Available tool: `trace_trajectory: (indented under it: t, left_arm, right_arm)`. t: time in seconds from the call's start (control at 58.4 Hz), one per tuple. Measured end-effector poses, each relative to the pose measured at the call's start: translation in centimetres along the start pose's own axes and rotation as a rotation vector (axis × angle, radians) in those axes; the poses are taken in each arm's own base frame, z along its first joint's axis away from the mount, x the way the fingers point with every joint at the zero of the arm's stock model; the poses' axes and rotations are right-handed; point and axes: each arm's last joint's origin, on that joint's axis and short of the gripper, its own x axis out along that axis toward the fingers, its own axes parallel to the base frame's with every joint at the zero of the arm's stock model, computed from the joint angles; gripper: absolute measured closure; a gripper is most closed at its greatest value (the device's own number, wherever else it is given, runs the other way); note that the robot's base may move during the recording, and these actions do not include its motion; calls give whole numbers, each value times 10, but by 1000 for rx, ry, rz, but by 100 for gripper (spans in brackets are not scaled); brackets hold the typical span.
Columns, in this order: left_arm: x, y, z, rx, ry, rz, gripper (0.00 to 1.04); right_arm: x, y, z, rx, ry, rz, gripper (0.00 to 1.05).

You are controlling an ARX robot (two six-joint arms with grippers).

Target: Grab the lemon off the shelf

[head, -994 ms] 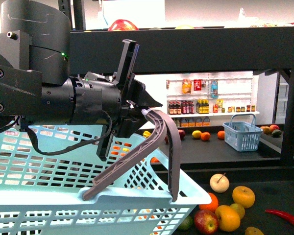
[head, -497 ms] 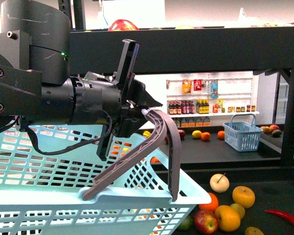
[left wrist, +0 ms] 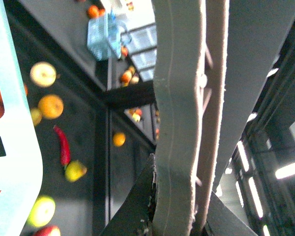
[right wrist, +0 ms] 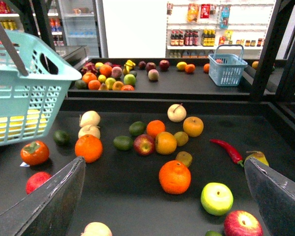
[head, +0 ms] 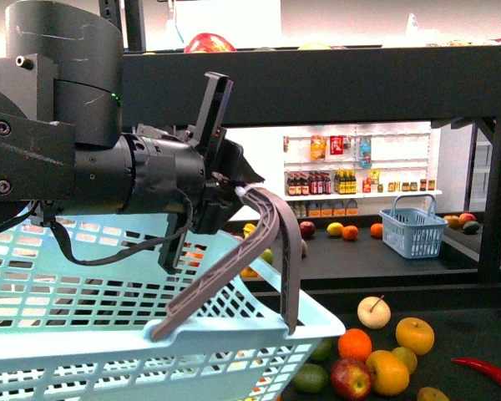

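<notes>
The shelf (head: 334, 82) is a black metal rack, and its dark tier (right wrist: 137, 201) holds loose fruit. A small yellow fruit (right wrist: 181, 138), which looks like the lemon, lies behind an orange (right wrist: 165, 142); the same lemon (head: 405, 359) shows low right in the front view. My right gripper (right wrist: 163, 159) hangs open above the tier, nothing between its fingers, with a big orange (right wrist: 174, 177) under it. My left gripper (head: 234, 188) is shut on the grey basket handle (head: 271, 242) of the light blue basket (head: 83, 334); the left wrist view shows the handle (left wrist: 177, 123) between the jaws.
A red chili (right wrist: 228, 150), a green apple (right wrist: 217, 198), a red apple (right wrist: 242, 223) and limes lie on the tier. Behind, a second tier carries more fruit and a small blue basket (right wrist: 227, 69). Black posts (right wrist: 268, 49) stand at the right. White bottle racks (head: 359, 171) line the back wall.
My left arm and the blue basket have risen slightly and shifted left, uncovering a green fruit under the basket's corner. The fruit on the tier has not moved.
</notes>
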Motion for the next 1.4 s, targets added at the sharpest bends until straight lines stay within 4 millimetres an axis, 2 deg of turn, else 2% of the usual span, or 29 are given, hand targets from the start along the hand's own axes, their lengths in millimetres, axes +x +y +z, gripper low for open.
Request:
trace_trajectory:
  t: [0.137, 0.308, 0.497, 0.737, 0.942, 1.268, 1.405]
  left_arm:
    - [-17, 13, 31, -57, -195, -54, 95]
    - [-49, 36, 69, -122, -374, -123, 95]
    - [-101, 59, 126, -128, -571, -187, 95]
    - [-150, 85, 174, -86, -695, -222, 96]
    - [-172, 110, 192, -79, -749, -209, 96]
    - [-177, 149, 193, -175, -731, -143, 96]
    - [-179, 155, 195, -176, -723, -133, 96]
  right_arm:
    - [0, 0, 0, 0, 0, 0, 7]
    - [0, 0, 0, 0, 0, 0, 7]
    - [0, 0, 0, 0, 0, 0, 7]
    - [0, 0, 0, 0, 0, 0, 7]
    - [0, 0, 0, 0, 0, 0, 7]
    - [0, 0, 0, 0, 0, 0, 7]
    - [0, 0, 0, 0, 0, 0, 7]
